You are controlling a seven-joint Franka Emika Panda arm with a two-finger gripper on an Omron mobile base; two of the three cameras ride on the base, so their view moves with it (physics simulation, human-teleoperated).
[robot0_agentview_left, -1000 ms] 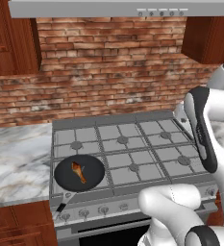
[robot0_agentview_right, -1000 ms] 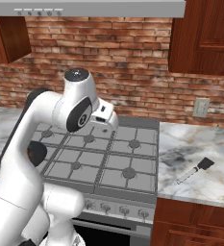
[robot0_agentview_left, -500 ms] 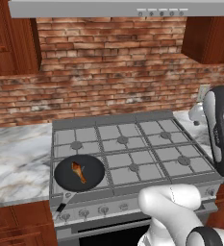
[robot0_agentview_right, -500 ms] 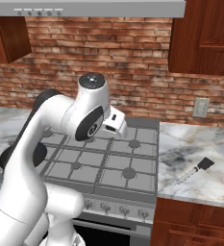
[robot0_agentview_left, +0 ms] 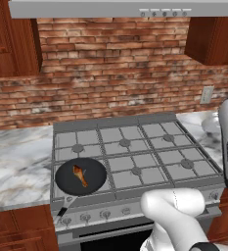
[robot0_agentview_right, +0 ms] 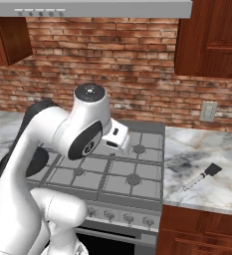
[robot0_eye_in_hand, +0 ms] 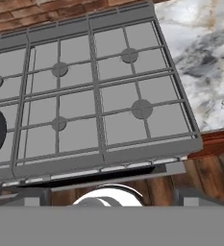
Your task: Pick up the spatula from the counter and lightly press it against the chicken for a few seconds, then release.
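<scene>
The spatula (robot0_agentview_right: pixel 201 178), thin with a flat dark blade, lies slanted on the marble table (robot0_agentview_right: pixel 222 196) right of the stove (robot0_agentview_right: pixel 132 169), blade pointing back-right; I cannot tell whether the jaws are open.

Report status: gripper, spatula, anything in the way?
Gripper above stove, state unclear. Spatula lying on right counter, not picked up. Chicken in pan, stove's front left. No obstacle seen.
</scene>
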